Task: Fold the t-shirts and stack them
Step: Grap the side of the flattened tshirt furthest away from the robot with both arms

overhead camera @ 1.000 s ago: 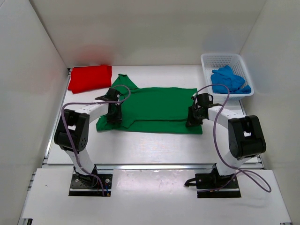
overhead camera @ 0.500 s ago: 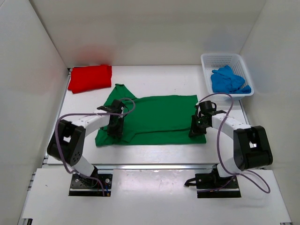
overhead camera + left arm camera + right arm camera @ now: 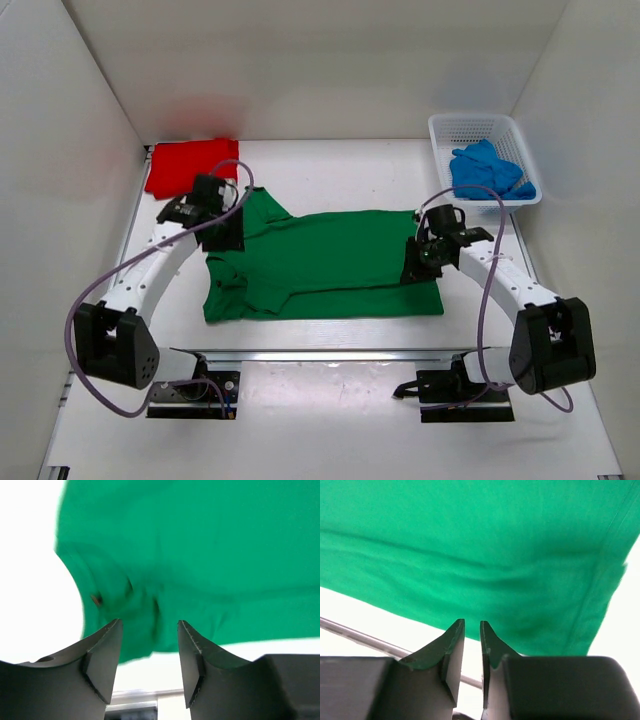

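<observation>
The bright green t-shirt (image 3: 330, 262) lies spread flat in the middle of the table, its left sleeve area rumpled. It fills the left wrist view (image 3: 200, 540) and the right wrist view (image 3: 470, 540). My left gripper (image 3: 228, 236) hovers above the shirt's left part, open and empty (image 3: 150, 630). My right gripper (image 3: 415, 262) is over the shirt's right edge, its jaws only a narrow gap apart with nothing between them (image 3: 472, 627). The red t-shirt (image 3: 190, 165) lies folded at the back left. The blue t-shirt (image 3: 487, 172) is crumpled in the basket.
The white mesh basket (image 3: 475, 124) stands at the back right corner. White walls close in the table on the left, back and right. A metal rail (image 3: 330, 353) runs along the table's near edge, just below the green shirt's hem.
The green shirt has slid toward the near edge. My left gripper has let go, risen and moved back to the left. My right gripper has stayed at the shirt's right edge.
</observation>
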You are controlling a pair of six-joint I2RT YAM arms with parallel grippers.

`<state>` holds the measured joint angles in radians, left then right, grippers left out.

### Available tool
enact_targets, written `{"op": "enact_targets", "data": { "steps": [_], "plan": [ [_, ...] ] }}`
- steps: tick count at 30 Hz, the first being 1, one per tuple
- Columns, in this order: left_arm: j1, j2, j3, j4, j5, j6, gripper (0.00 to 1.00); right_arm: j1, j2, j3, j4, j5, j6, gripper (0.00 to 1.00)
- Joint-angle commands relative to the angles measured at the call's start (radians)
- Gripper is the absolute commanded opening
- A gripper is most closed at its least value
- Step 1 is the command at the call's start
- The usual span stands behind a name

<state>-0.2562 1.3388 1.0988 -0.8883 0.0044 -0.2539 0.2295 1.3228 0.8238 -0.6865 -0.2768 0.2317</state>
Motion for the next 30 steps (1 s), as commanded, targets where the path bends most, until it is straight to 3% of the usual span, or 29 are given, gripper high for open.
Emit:
{"op": "enact_targets", "data": {
  "steps": [1, 4, 7, 8, 9, 11, 16, 22, 30],
  "plan": [
    [0.047, 0.088, 0.131, 0.078, -0.075, 0.071, 0.59, 0.001, -0.036, 0.092, 0.025, -0.012, -0.020, 0.17],
    [0.097, 0.239, 0.251, 0.113, -0.104, 0.084, 0.52, -0.022, -0.030, 0.121, 0.056, -0.033, -0.026, 0.18],
    [0.120, 0.350, 0.315, 0.211, -0.127, 0.094, 0.21, -0.056, -0.017, 0.118, 0.096, -0.059, -0.032, 0.18],
    [0.120, 0.382, 0.331, 0.233, -0.136, 0.100, 0.20, -0.064, -0.013, 0.124, 0.116, -0.056, -0.040, 0.18],
    [0.124, 0.416, 0.344, 0.289, -0.147, 0.104, 0.21, -0.070, 0.001, 0.126, 0.128, -0.068, -0.043, 0.17],
    [0.112, 0.474, 0.389, 0.327, -0.178, 0.129, 0.41, -0.096, 0.042, 0.146, 0.142, -0.068, -0.054, 0.18],
    [0.118, 0.677, 0.582, 0.264, -0.182, 0.166, 0.58, -0.095, 0.127, 0.208, 0.160, -0.038, -0.065, 0.18],
    [0.110, 0.819, 0.690, 0.288, -0.194, 0.176, 0.64, -0.111, 0.223, 0.261, 0.208, -0.024, -0.048, 0.19],
    [0.104, 0.951, 0.812, 0.215, -0.159, 0.180, 0.65, -0.105, 0.294, 0.325, 0.251, 0.008, -0.042, 0.19]
  ]
}}
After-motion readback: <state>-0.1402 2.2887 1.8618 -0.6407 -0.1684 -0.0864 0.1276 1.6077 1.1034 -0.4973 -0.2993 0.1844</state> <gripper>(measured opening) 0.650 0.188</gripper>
